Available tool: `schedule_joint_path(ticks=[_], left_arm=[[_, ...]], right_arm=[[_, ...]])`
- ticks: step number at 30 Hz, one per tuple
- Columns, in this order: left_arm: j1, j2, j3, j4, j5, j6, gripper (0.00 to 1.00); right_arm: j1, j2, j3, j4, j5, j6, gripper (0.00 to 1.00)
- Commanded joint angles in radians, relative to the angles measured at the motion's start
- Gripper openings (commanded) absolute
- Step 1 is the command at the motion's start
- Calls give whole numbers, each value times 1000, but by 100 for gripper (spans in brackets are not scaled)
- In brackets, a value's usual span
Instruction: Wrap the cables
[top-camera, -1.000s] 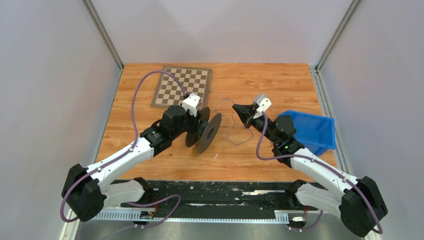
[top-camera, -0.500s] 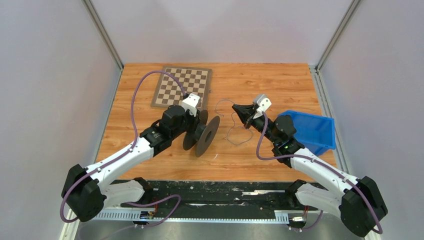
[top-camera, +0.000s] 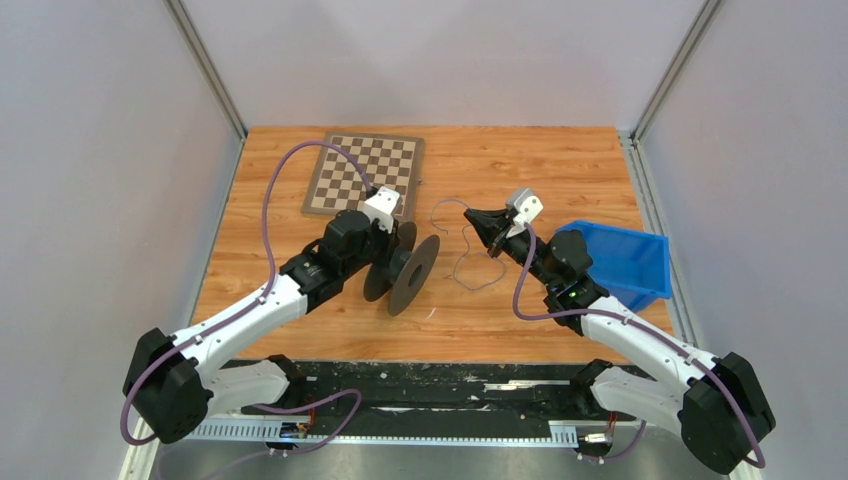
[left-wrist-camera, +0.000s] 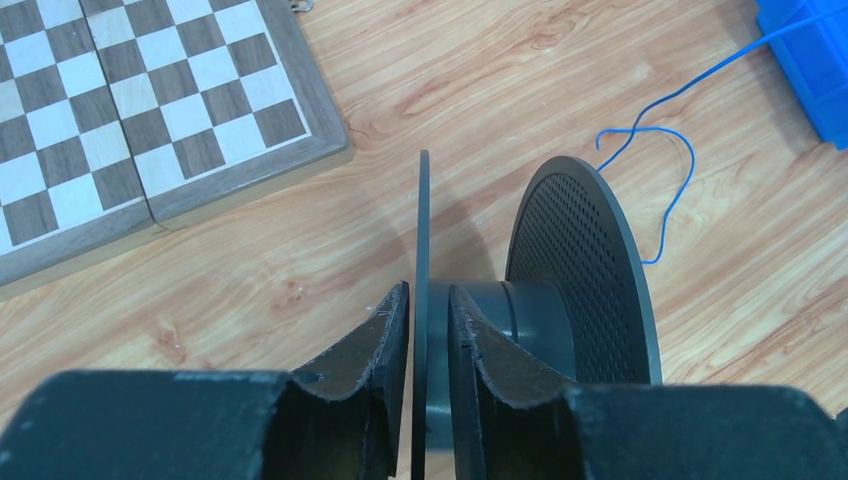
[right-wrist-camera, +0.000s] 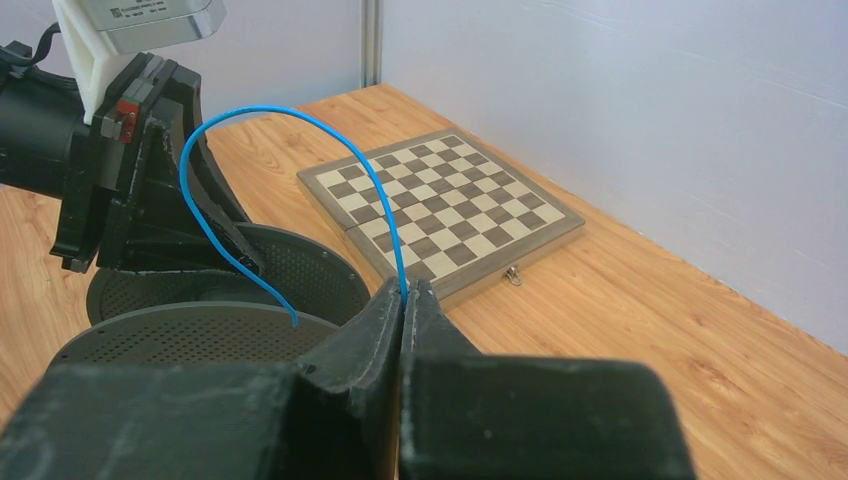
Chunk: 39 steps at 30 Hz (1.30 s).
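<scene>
A thin blue cable (right-wrist-camera: 300, 125) arcs up out of my right gripper (right-wrist-camera: 408, 285), which is shut on it, and its free end hangs over the black spool (right-wrist-camera: 200, 340). From above, the cable (top-camera: 470, 262) lies in loose loops on the table below the right gripper (top-camera: 472, 215). The spool (top-camera: 405, 268) stands on its rims left of that. My left gripper (left-wrist-camera: 428, 292) straddles the spool's near flange (left-wrist-camera: 423, 210). Its jaws stand narrow, with a slim gap on each side. The far flange (left-wrist-camera: 580, 260) is perforated.
A chessboard (top-camera: 365, 172) lies at the back left, close behind the spool. A blue bin (top-camera: 630, 262) sits at the right, beside the right arm. Grey walls enclose the wooden table on three sides.
The left jaws have narrowed around the spool's near flange, and the spool has shifted slightly toward the near edge. The right arm and its hold on the cable are unchanged.
</scene>
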Motion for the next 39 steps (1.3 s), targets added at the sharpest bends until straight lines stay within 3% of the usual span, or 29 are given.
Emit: schedule_joint_path(ticks=[1,8,14,20,25,30,37,39], left_arm=[[2,4,28,9,-4,-17,32],[8,-23,100,-56,-19,-22,60],[21,-105,148,-141,-7,-25,70],[39,-297,31,-245,-108,-135,73],[79,-441,40,-337,-117,-175,74],[80,-523,-19,-357,-88,-242,74],[80,-612,-133,-280,53,-217,79],[80,-628,-151,-281,37,-233,79]], right_arm=[[1,-6,35,43,-15,19,0],[3,29,54,66,-36,50,0],[73,119,143,81,-25,46,0],[207,243,238,61,20,32,0],[315,314,233,74,120,60,0],[337,390,207,83,201,117,0],[341,396,168,96,219,114,0],[341,402,161,97,219,102,0]])
